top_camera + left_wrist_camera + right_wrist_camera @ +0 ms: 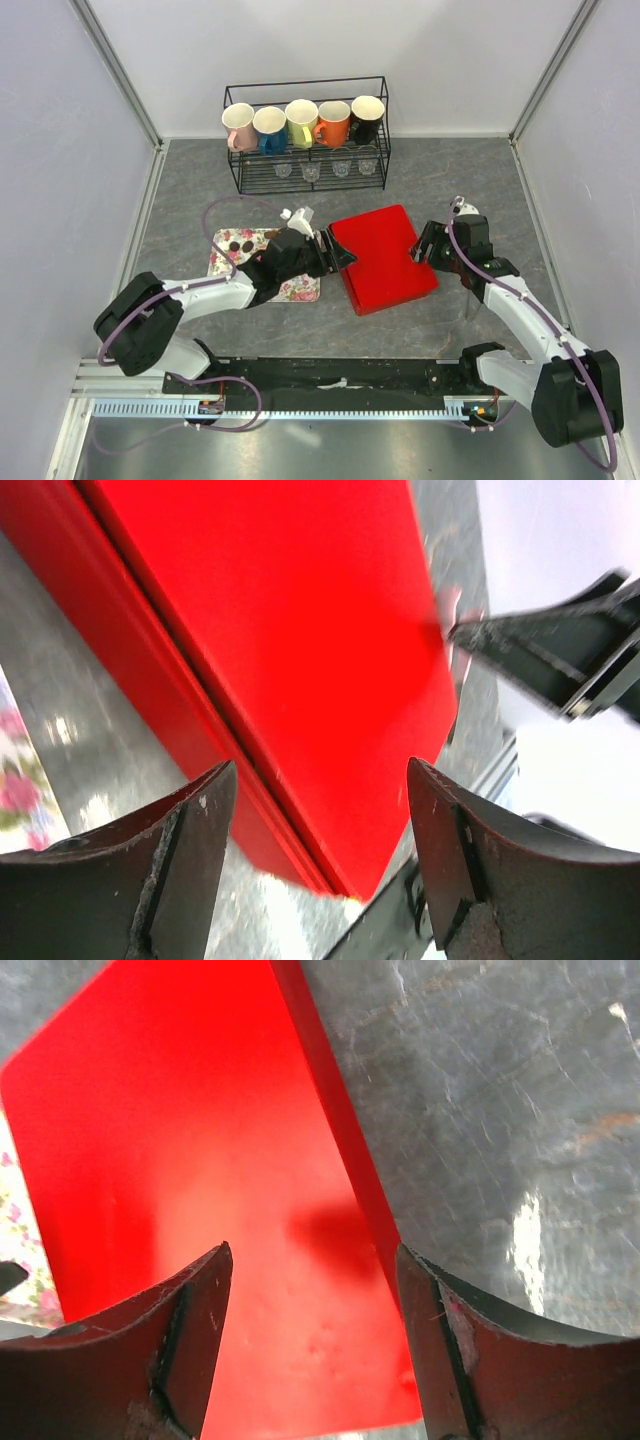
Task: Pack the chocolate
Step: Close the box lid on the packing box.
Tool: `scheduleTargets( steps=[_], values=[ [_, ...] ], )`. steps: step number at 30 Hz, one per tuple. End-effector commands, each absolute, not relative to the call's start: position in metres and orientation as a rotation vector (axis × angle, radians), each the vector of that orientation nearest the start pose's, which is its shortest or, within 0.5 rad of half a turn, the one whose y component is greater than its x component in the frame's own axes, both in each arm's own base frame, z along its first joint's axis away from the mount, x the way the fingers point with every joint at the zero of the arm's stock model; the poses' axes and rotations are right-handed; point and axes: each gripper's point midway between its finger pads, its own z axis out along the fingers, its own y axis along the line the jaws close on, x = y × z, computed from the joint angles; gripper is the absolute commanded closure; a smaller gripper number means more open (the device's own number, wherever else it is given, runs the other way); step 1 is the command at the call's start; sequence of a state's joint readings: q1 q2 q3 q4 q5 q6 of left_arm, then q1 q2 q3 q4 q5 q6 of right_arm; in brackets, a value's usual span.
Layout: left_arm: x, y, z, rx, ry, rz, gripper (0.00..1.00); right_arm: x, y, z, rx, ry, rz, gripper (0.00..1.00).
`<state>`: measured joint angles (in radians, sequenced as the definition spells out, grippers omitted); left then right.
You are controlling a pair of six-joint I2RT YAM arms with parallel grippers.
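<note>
A closed red box (383, 257) lies in the middle of the table. Its lid fills the left wrist view (300, 630) and the right wrist view (180, 1160). A few dark brown chocolates (238, 243) sit on the floral tray (300, 290) left of the box, partly hidden by my left arm. My left gripper (338, 252) (320, 765) is open at the box's left edge and holds nothing. At the box's right edge my right gripper (422, 246) (314, 1249) is open, one finger over the lid and the other over the table.
A black wire rack (308, 175) at the back holds several coloured mugs (302, 122) above small glasses. Grey walls close in the left and right sides. The tray's floral edge (15, 1220) shows at the far left of the right wrist view.
</note>
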<state>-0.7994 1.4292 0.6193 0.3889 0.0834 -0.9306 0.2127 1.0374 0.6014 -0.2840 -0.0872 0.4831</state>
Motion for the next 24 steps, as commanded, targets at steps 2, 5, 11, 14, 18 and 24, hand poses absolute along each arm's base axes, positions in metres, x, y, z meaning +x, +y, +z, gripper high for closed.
scheduleTargets(
  steps=[2, 5, 11, 14, 18, 24],
  values=[
    [0.278, -0.331, 0.127, -0.066, 2.155, -1.081, 0.24, 0.309, 0.1, 0.117, 0.291, 2.19, 0.585, 0.29],
    [0.283, -0.33, 0.119, -0.084, 2.174, -1.055, 0.24, 0.316, 0.101, 0.114, 0.305, 2.164, 0.619, 0.35],
    [0.285, -0.332, 0.111, -0.089, 2.199, -1.048, 0.24, 0.325, 0.103, 0.103, 0.303, 2.166, 0.629, 0.41],
    [0.285, -0.334, 0.105, -0.088, 2.223, -1.041, 0.23, 0.327, 0.107, 0.097, 0.293, 2.172, 0.648, 0.5],
    [0.284, -0.336, 0.098, -0.086, 2.251, -1.038, 0.23, 0.325, 0.116, 0.093, 0.266, 2.177, 0.712, 0.59],
    [0.284, -0.343, 0.102, -0.063, 2.244, -1.079, 0.23, 0.32, 0.122, 0.084, 0.253, 2.201, 0.749, 0.66]
  ],
)
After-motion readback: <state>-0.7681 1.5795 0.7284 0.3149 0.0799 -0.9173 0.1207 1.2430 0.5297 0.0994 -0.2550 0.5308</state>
